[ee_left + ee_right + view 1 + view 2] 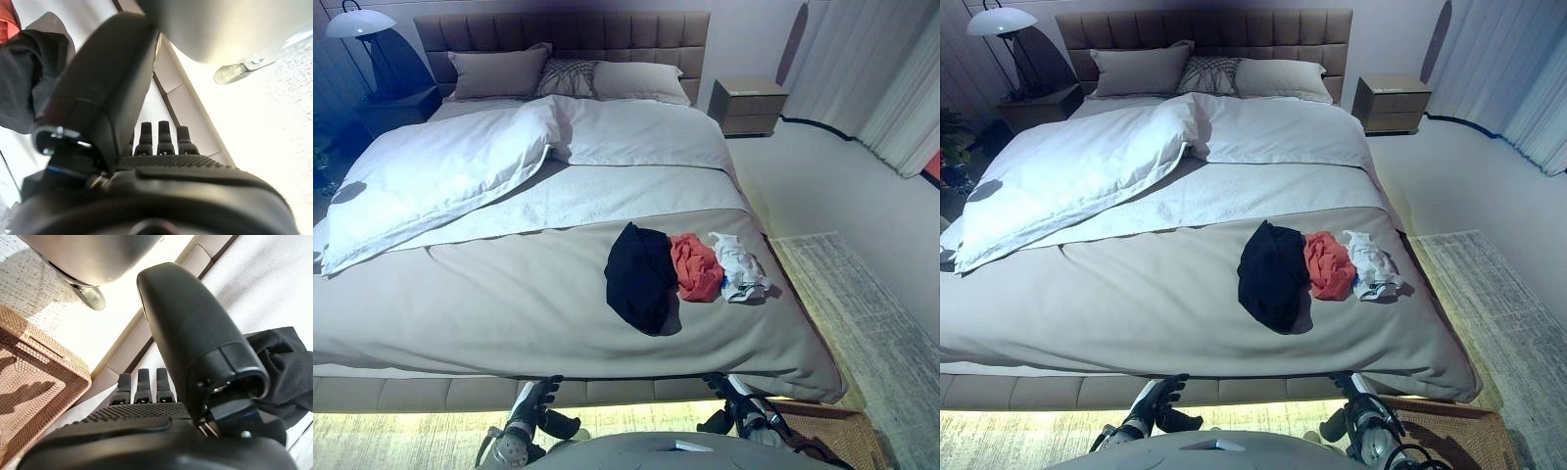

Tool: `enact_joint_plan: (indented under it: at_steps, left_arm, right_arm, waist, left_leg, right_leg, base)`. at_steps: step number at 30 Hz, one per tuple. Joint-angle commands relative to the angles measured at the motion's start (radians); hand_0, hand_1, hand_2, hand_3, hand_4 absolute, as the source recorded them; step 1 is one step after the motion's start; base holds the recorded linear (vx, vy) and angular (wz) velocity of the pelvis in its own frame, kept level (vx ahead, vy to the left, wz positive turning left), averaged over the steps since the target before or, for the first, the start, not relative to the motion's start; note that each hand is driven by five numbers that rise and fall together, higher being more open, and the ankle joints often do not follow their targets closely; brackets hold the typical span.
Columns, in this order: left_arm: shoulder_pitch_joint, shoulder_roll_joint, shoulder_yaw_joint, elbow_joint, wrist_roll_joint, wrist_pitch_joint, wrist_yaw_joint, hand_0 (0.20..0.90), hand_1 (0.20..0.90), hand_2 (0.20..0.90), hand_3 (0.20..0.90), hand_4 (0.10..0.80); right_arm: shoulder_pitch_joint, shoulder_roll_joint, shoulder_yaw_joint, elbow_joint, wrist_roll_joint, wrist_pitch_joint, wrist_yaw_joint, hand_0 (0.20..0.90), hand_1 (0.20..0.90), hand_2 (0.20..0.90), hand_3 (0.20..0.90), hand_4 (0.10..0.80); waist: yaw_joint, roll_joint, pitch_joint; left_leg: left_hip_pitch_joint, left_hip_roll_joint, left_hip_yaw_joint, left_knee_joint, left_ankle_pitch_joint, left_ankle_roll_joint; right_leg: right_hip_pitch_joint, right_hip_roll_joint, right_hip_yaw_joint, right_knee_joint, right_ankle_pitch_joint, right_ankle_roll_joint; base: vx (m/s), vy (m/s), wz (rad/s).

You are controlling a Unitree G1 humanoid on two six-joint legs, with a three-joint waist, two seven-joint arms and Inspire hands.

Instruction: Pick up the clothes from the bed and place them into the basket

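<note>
Clothes lie together on the grey bedspread near the bed's front right corner: a black garment, an orange-red one and a white one. The brown wicker basket stands on the floor at the lower right, beside the bed; it also shows in the right wrist view. My left hand and my right hand hang low in front of the bed's foot, fingers straight, both empty. The black garment shows past each hand in the left wrist view and the right wrist view.
The large bed has a white duvet folded back at the left and pillows at the headboard. A nightstand stands at the back right, a lamp at the back left. A pale rug lies right of the bed.
</note>
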Motion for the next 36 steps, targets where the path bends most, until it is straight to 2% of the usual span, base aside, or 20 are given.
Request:
enact_joint_plan:
  at_steps: [1, 10, 16, 20, 25, 30, 33, 34, 36]
  left_arm:
    - [-0.112, -0.024, -0.013, 0.042, 0.012, -0.072, 0.002, 0.9, 0.9, 0.9, 0.9, 0.8]
    - [-0.116, -0.026, -0.007, 0.045, 0.006, -0.063, 0.006, 0.9, 0.9, 0.9, 0.9, 0.8]
    - [-0.12, -0.023, -0.005, 0.04, -0.007, -0.078, 0.021, 0.9, 0.9, 0.9, 0.9, 0.8]
    - [-0.127, -0.007, -0.005, 0.017, -0.019, -0.113, 0.029, 0.9, 0.9, 0.9, 0.9, 0.8]
    - [-0.145, 0.045, -0.031, -0.079, -0.045, -0.156, 0.016, 0.9, 0.9, 0.9, 0.9, 0.8]
    - [-0.158, 0.101, -0.081, -0.26, -0.042, -0.163, 0.026, 0.9, 0.9, 0.9, 0.9, 0.8]
    - [-0.164, 0.135, -0.099, -0.384, -0.103, -0.138, 0.008, 0.9, 0.9, 0.9, 0.9, 0.8]
    - [-0.174, 0.156, -0.106, -0.451, -0.143, -0.125, -0.005, 0.9, 0.9, 0.9, 0.9, 0.8]
    - [-0.185, 0.173, -0.114, -0.503, -0.173, -0.113, -0.014, 0.9, 0.9, 0.9, 0.9, 0.8]
  right_arm:
    - [-0.104, 0.03, -0.009, 0.025, 0.017, -0.031, -0.024, 0.9, 0.9, 0.9, 0.9, 0.8]
    - [-0.107, 0.029, -0.013, 0.028, 0.01, -0.026, -0.035, 0.9, 0.9, 0.9, 0.9, 0.8]
    - [-0.113, 0.024, -0.012, 0.014, 0.003, -0.043, -0.127, 0.9, 0.9, 0.9, 0.9, 0.8]
    - [-0.13, 0.004, -0.016, -0.022, 0.035, -0.06, -0.17, 0.9, 0.9, 0.9, 0.9, 0.8]
    - [-0.172, -0.054, -0.01, -0.114, 0.012, -0.056, -0.253, 0.9, 0.9, 0.9, 0.9, 0.8]
    - [-0.235, -0.122, -0.005, -0.245, 0.017, 0.036, -0.372, 0.9, 0.9, 0.9, 0.9, 0.8]
    - [-0.288, -0.161, -0.016, -0.303, 0.044, 0.096, -0.42, 0.9, 0.9, 0.9, 0.9, 0.8]
    - [-0.33, -0.183, -0.029, -0.329, 0.063, 0.141, -0.436, 0.9, 0.9, 0.9, 0.9, 0.8]
    - [-0.366, -0.2, -0.036, -0.334, 0.058, 0.161, -0.451, 0.9, 0.9, 0.9, 0.9, 0.8]
  waist:
    - [-0.011, -0.027, 0.064]
    - [-0.012, -0.03, 0.061]
    - [-0.014, -0.03, 0.061]
    - [-0.015, -0.029, 0.066]
    - [-0.011, -0.028, 0.076]
    - [0.001, -0.024, 0.098]
    - [0.006, -0.023, 0.113]
    - [0.008, -0.021, 0.131]
    - [0.009, -0.019, 0.149]
  left_leg:
    - [0.091, -0.039, 0.056, 0.007, -0.145, 0.016]
    - [0.094, -0.04, 0.057, 0.007, -0.147, 0.017]
    - [0.097, -0.041, 0.058, 0.009, -0.15, 0.018]
    - [0.098, -0.041, 0.059, 0.009, -0.151, 0.018]
    - [0.098, -0.04, 0.06, 0.014, -0.151, 0.021]
    - [0.089, -0.034, 0.058, 0.024, -0.151, 0.022]
    - [0.075, -0.029, 0.059, 0.042, -0.157, 0.022]
    - [0.048, -0.025, 0.059, 0.072, -0.162, 0.023]
    - [0.014, -0.022, 0.056, 0.106, -0.166, 0.023]
  right_leg:
    - [0.084, -0.052, 0.003, 0.01, -0.081, 0.022]
    - [0.085, -0.049, 0.009, 0.01, -0.082, 0.022]
    - [0.085, -0.048, 0.015, 0.01, -0.081, 0.022]
    - [0.085, -0.045, 0.022, 0.01, -0.079, 0.022]
    - [0.083, -0.041, 0.034, 0.012, -0.078, 0.017]
    - [0.072, -0.038, 0.043, 0.019, -0.075, 0.013]
    - [0.057, -0.035, 0.052, 0.036, -0.084, 0.006]
    - [0.028, -0.033, 0.054, 0.072, -0.095, 0.001]
    - [-0.006, -0.032, 0.052, 0.11, -0.107, -0.007]
  base:
    - [0.0, 0.0, 0.0]
    - [0.0, 0.0, 0.0]
    - [0.0, 0.0, 0.0]
    - [0.0, 0.0, 0.0]
    - [0.017, -0.013, -0.03]
    - [0.049, -0.047, -0.07]
    - [0.073, -0.076, -0.04]
    - [0.022, -0.078, -0.04]
    - [-0.062, -0.074, -0.04]
